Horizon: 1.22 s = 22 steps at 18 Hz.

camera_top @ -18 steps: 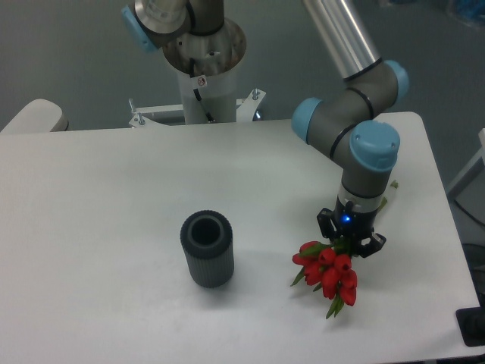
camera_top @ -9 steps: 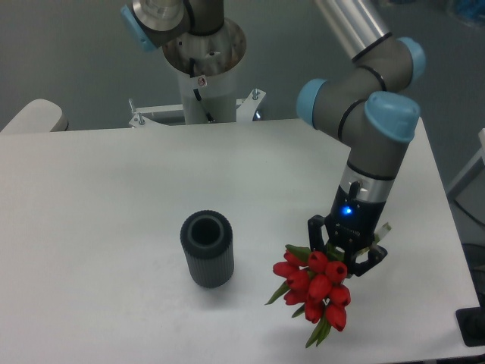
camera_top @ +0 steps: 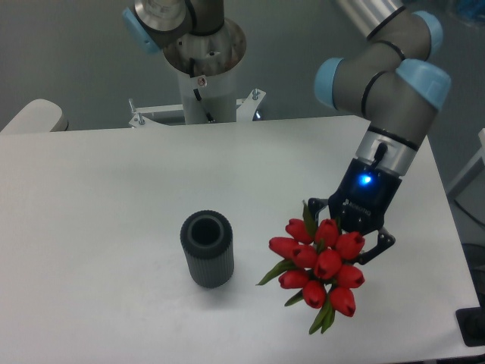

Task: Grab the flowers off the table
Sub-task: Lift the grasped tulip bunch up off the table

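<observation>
Rising between the earlier frames and this one, the bunch of red tulips (camera_top: 322, 262) is now hanging higher in the view and nearer the camera, with the end effector (camera_top: 355, 233) carrying it up and slightly leftward from its former spot on the tabletop (camera_top: 98, 197). End effector state: its fingers are closing on the stem end of the bunch, which is hidden behind the blooms; the jaws are standing narrow, and a blue light is glowing on the wrist above them. Blooms are pointing down toward the camera, green leaves trailing at the lower left and bottom. Task progress, as a judgement: the bunch appears to be off the tabletop, so the pick looks essentially done; what is left seems to be only holding it clear, though contact of the lowest leaf tips with the surface cannot be ruled out from this single view. Moving farther back and left, a dark grey ribbed cylinder vase (camera_top: 207, 248) is standing upright, well apart from the bunch and not obstructing the lift. Beyond it, the arm's white mounting pedestal (camera_top: 204, 76) is standing at the far edge, also out of the way.
</observation>
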Each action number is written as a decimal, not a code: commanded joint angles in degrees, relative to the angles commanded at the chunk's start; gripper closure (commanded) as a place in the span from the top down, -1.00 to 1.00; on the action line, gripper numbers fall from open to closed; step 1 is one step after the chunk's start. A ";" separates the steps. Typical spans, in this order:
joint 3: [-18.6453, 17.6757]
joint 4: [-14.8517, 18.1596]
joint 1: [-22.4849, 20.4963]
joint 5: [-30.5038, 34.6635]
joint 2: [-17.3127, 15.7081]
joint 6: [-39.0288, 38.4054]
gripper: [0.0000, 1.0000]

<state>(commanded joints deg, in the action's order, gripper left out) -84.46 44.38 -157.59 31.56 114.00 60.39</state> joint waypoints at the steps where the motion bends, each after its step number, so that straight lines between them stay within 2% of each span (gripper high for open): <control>1: 0.00 -0.09 0.00 0.00 -0.35 -0.97 -0.29; 12: -0.97 -0.26 0.09 -1.50 -2.20 -1.42 -0.29; 22: -1.14 -0.35 -0.26 -3.17 -2.20 -0.01 -0.29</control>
<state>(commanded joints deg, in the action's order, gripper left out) -85.61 44.03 -157.85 28.39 111.80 60.38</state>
